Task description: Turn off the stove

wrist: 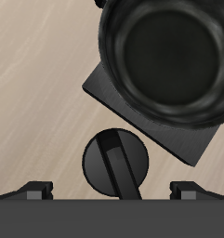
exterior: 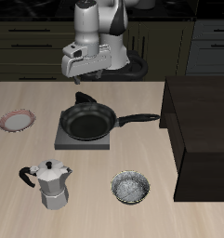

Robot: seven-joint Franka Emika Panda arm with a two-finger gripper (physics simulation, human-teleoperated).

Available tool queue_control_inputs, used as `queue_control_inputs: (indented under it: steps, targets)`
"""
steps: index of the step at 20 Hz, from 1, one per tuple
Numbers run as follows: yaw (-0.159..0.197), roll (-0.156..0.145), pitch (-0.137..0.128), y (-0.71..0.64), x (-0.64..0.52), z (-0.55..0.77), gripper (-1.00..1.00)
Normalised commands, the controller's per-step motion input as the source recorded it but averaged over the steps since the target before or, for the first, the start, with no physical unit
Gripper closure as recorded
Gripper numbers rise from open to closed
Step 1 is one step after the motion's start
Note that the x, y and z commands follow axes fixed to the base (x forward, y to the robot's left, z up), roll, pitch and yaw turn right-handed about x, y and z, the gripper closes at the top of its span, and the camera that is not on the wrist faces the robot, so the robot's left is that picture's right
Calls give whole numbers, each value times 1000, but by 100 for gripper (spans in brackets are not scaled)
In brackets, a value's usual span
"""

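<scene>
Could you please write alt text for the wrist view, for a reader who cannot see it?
Seen from directly above, the stove's round black knob sits between the gripper's open jaws, untouched. Past it, the black frying pan rests on the grey stove, on a pale wooden table.

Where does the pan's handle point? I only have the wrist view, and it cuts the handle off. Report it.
Observer: The frying pan has its handle running along the table toward a dark cabinet, not over the knob.
Operator: List what stands nearer the table's front edge.
Observer: A silver moka pot and a small patterned bowl, both apart from the stove.
Operator: Name anything else beside the stove.
Observer: A small plate lies apart from it, on the side opposite the cabinet.
</scene>
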Motion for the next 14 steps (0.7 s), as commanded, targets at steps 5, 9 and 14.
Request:
queue_control_inputs:
  steps: [5,9,14]
  targets:
    - [46,0,-14,-20,-73,-130,-100]
    - [29,-26,7,-134,-13,-203,-100]
    - [35,-6,11,-98,-12,-195,-100]
